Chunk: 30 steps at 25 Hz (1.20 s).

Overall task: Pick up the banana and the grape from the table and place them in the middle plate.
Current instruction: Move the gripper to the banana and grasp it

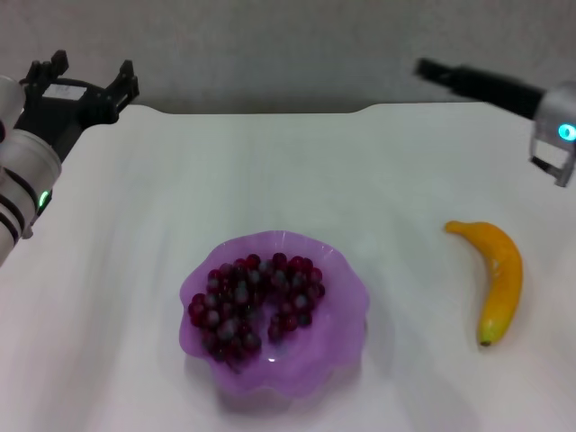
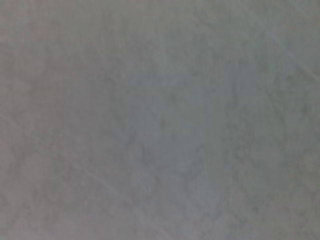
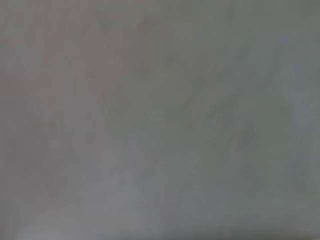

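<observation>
The grape (image 1: 255,301), a bunch of dark red-purple berries, lies inside the middle plate (image 1: 346,283), a lilac scalloped bowl at the front centre of the white table (image 1: 270,171). To the right of the plate, the yellow-orange banana (image 1: 500,279) rests on the table, apart from it. My left gripper (image 1: 90,70) hovers open and empty at the far left corner. My right gripper (image 1: 423,67) is raised at the far right, beyond the banana, pointing left. Both wrist views show only a plain grey surface.
The table's far edge has a notch at the back centre (image 1: 261,110), with a grey wall behind it. Bare tabletop lies between the plate and the banana and all around the plate.
</observation>
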Available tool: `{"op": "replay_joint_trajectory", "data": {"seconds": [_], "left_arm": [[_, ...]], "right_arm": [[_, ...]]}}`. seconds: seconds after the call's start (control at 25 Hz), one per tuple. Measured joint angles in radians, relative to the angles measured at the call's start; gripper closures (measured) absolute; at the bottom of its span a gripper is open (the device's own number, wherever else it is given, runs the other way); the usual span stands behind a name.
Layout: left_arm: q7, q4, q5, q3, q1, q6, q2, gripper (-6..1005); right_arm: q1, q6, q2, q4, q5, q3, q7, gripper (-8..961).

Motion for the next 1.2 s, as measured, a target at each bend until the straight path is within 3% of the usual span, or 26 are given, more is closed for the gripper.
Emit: {"op": "replay_joint_trajectory", "data": {"seconds": [0.04, 0.12, 0.16, 0.2, 0.28, 0.36, 0.52, 0.64, 0.72, 0.84, 0.92, 1.04, 1.12, 1.2], "left_arm": [[0.000, -0.001, 0.000, 0.000, 0.001, 0.000, 0.000, 121], [0.000, -0.008, 0.000, 0.001, 0.005, -0.001, 0.001, 121], [0.000, -0.012, 0.000, 0.001, 0.008, -0.001, 0.001, 121], [0.000, -0.012, 0.000, 0.000, 0.012, -0.001, 0.002, 121], [0.000, -0.013, 0.000, -0.001, 0.016, -0.001, 0.003, 121], [0.000, -0.013, 0.000, -0.001, 0.017, -0.002, 0.003, 121], [-0.003, -0.014, 0.000, -0.001, 0.025, -0.002, 0.003, 121], [-0.003, -0.017, 0.000, -0.002, 0.036, -0.002, 0.005, 120], [-0.003, -0.021, 0.000, -0.002, 0.036, -0.002, 0.007, 120], [-0.003, -0.021, 0.000, -0.002, 0.035, -0.002, 0.007, 120], [-0.003, -0.020, 0.000, -0.002, 0.036, -0.002, 0.008, 120], [-0.003, -0.015, 0.000, -0.002, 0.033, -0.002, 0.008, 120], [-0.003, -0.016, 0.000, -0.002, 0.031, -0.002, 0.008, 120], [-0.003, -0.021, 0.000, -0.002, 0.030, -0.003, 0.007, 120]], "right_arm": [[0.032, 0.033, 0.007, 0.051, -0.083, 0.012, 0.079, 122], [0.064, 0.051, 0.049, 0.112, -0.240, 0.046, 0.189, 122], [0.061, -0.025, 0.099, 0.101, -0.369, 0.071, 0.220, 122], [0.061, -0.025, 0.099, 0.101, -0.369, 0.071, 0.220, 122], [0.065, -0.168, 0.128, 0.075, -0.455, 0.069, 0.214, 122], [0.089, -0.218, 0.131, 0.120, -0.475, 0.054, 0.215, 122], [0.198, -0.296, 0.142, 0.299, -0.483, 0.027, 0.220, 122], [0.301, -0.403, 0.178, 0.416, -0.498, 0.017, 0.183, 122], [0.322, -0.458, 0.193, 0.425, -0.513, 0.014, 0.159, 122], [0.248, -0.432, 0.190, 0.312, -0.519, 0.013, 0.143, 122], [0.130, -0.430, 0.180, 0.152, -0.540, 0.014, 0.124, 122], [-0.111, -0.528, 0.165, -0.248, -0.622, 0.016, 0.089, 122], [-0.187, -0.574, 0.168, -0.428, -0.638, 0.010, 0.057, 122], [-0.199, -0.582, 0.168, -0.533, -0.613, -0.005, 0.024, 123]]}}
